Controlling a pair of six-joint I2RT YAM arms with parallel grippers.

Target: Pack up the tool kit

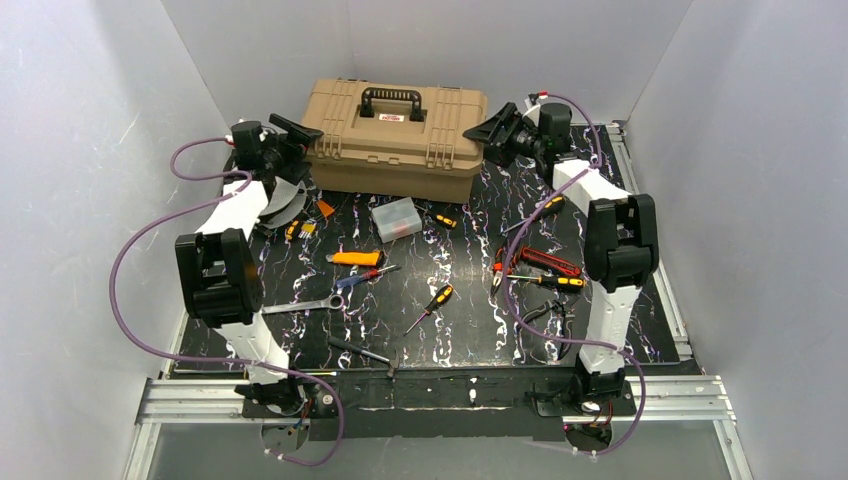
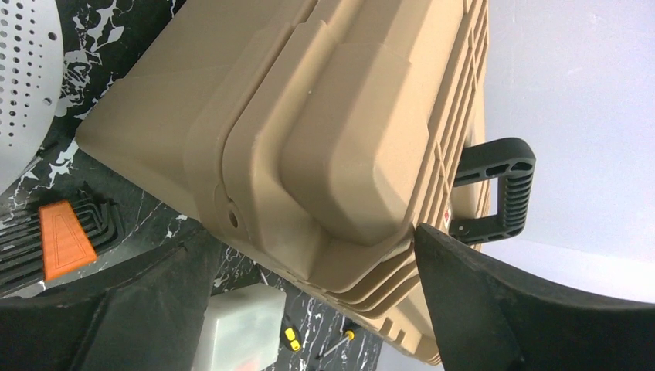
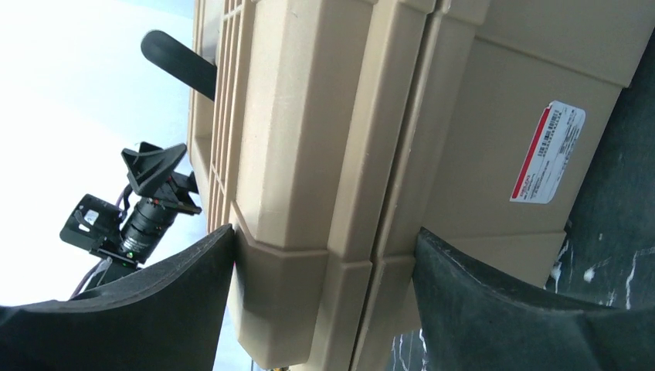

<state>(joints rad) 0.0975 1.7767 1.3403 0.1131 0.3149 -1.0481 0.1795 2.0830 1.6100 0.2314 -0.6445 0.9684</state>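
Note:
The tan toolbox (image 1: pixel 395 135) stands shut at the back of the table, its black handle (image 1: pixel 392 103) on top. My left gripper (image 1: pixel 298 132) is at its left end, open. In the left wrist view the jaws (image 2: pixel 314 234) straddle the lid's corner (image 2: pixel 309 116); one finger touches the lid top and the other stands clear. My right gripper (image 1: pixel 487 130) is at the right end, closed on the toolbox. Its jaws (image 3: pixel 324 230) span the lid and seam (image 3: pixel 463 116), with one finger against the lid. Screwdrivers (image 1: pixel 430 308), red-handled pliers (image 1: pixel 535 262) and a wrench (image 1: pixel 300 305) lie loose on the mat.
A small clear box (image 1: pixel 396 218) sits just in front of the toolbox. A grey spool (image 1: pixel 280 200) and an orange hex-key set (image 1: pixel 300 228) lie under the left arm. An orange knife (image 1: pixel 357 258) and black pliers (image 1: pixel 545 310) are on the mat. White walls enclose the table.

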